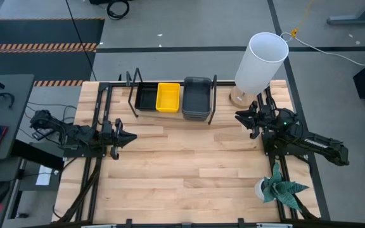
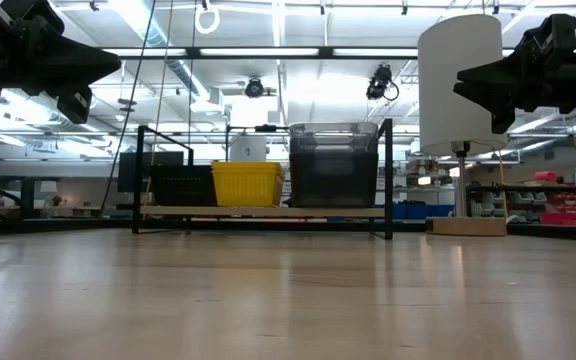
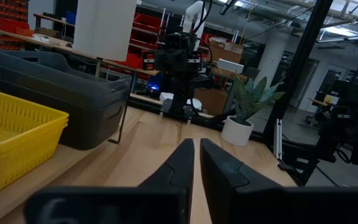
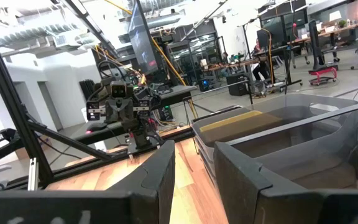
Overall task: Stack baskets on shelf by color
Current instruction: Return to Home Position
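Overhead, black baskets (image 1: pixel 146 99) of indistinct number on the shelf (image 1: pixel 212 101); left claw (image 1: pixel 124 136) closed, right claw (image 1: pixel 246 119) parted.

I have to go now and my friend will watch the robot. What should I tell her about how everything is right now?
Left gripper: shut, empty, hangs over the left side of the table.
Right gripper: a little open, empty, hangs over the right side.
Baskets: all on the shelf, with the black baskets at the left, the yellow baskets in the middle and the dark grey baskets at the right. The grey stack stands tallest.
Done: the colours are grouped, and I see no basket off the shelf.
Left: probably nothing to stack, only parking the arms.
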`<act>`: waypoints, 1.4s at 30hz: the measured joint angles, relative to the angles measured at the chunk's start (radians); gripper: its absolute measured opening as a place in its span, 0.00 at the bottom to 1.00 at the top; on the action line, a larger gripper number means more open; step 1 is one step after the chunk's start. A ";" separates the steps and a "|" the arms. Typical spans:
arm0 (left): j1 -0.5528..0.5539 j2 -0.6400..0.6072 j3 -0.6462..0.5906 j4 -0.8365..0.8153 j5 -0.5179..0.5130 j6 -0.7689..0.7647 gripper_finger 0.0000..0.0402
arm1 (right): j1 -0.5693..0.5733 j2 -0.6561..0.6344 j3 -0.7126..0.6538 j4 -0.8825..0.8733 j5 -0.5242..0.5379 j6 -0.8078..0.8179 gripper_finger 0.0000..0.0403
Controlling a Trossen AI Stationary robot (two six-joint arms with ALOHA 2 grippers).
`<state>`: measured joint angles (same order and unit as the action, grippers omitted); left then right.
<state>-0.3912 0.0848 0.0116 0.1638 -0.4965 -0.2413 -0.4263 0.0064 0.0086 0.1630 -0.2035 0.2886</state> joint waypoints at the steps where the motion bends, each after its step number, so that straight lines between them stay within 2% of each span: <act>1: 0.000 0.000 0.000 0.000 0.000 0.000 0.08 | 0.000 0.000 0.000 0.000 0.000 0.000 0.29; 14: 0.000 0.000 0.000 0.000 0.000 0.000 0.09 | 0.000 0.000 0.000 0.000 0.000 0.000 0.29; 24: 0.000 0.000 0.000 0.000 0.000 0.000 0.07 | 0.000 0.000 0.000 0.000 0.000 0.000 0.29; 33: 0.000 0.000 0.000 0.000 0.000 0.000 0.09 | 0.000 0.000 0.000 0.000 0.000 0.000 0.29; 42: 0.000 0.000 0.000 0.000 0.000 0.000 0.07 | 0.000 0.000 0.000 0.000 0.000 0.000 0.29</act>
<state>-0.3912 0.0847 0.0116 0.1640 -0.4965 -0.2413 -0.4263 0.0066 0.0086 0.1627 -0.2035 0.2886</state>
